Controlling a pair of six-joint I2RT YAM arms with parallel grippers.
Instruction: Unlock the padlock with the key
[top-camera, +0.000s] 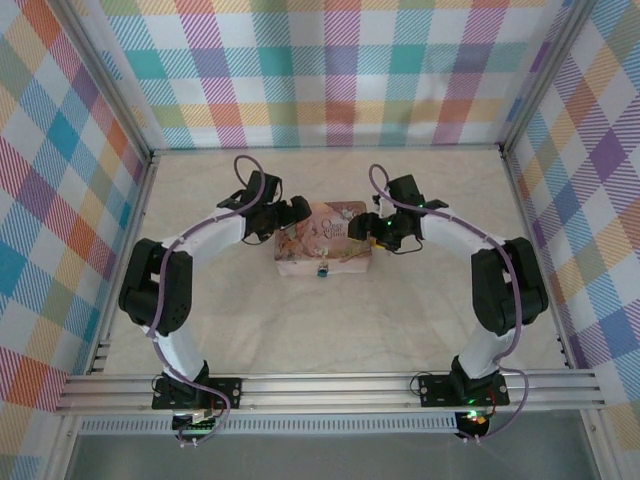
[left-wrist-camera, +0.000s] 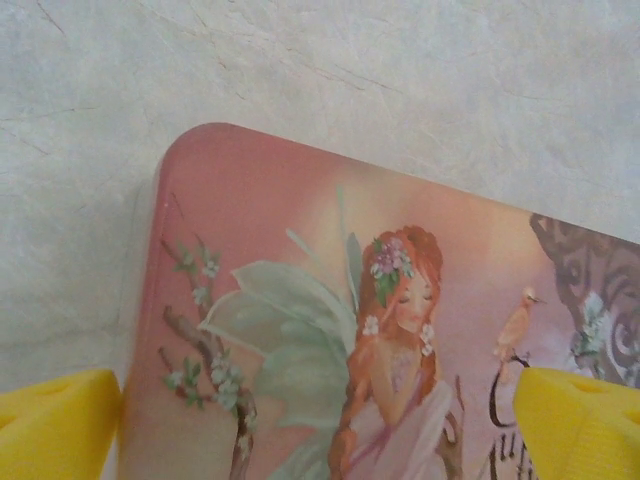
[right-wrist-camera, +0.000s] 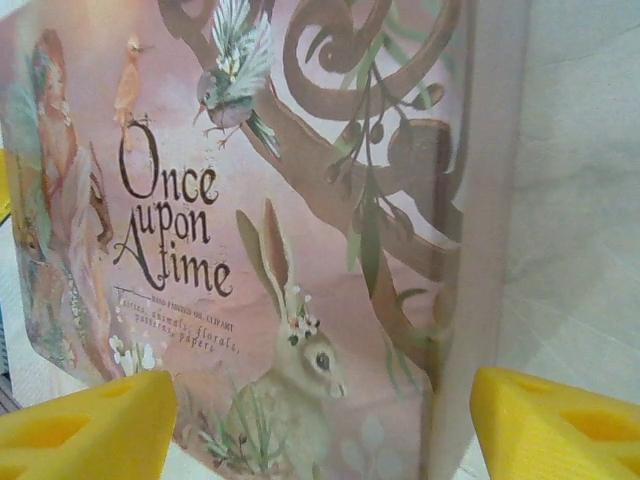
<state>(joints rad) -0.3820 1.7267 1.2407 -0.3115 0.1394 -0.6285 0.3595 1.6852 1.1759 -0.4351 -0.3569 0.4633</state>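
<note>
Pale table (top-camera: 250, 320): pink box (top-camera: 325, 235), padlock (top-camera: 323, 268); left hand (left-wrist-camera: 320, 420), right hand (right-wrist-camera: 320, 415) spread beside.

Left arm (top-camera: 215, 228) and right arm (top-camera: 455, 232) bow outward at the elbows, wrists facing each other. Left gripper (top-camera: 290, 212) is spread wide; right gripper (top-camera: 366, 228) has its yellow fingers (right-wrist-camera: 85, 430) well apart.
</note>
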